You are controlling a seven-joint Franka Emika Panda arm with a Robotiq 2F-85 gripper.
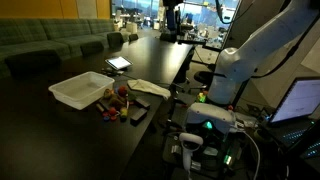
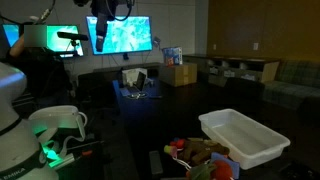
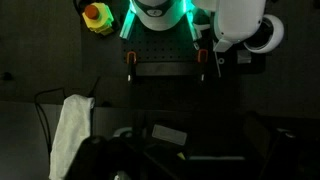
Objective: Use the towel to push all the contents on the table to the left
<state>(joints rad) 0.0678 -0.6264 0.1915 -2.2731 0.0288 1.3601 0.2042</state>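
towel not yet in hand: fetch it first

you are at the opening step. the towel point(image 3: 70, 135) lies loose on the table point(image 1: 80, 125), and the small items point(image 1: 115, 100) sit bunched beside the white bin point(image 1: 82, 90), none pushed left yet. the next move calls for coming down on the towel and pinching an edge, so it can sweep. in the wrist view the towel lies off to the left of the picture, well apart from the gripper point(image 3: 175, 162), which hangs high in front of the robot base point(image 3: 160, 20). the gripper is only a dark shape at the bottom edge, so i cannot tell whether its jaws stand apart or together. in an exterior view the towel is probably the pale cloth point(image 1: 150, 88) just beside the items.
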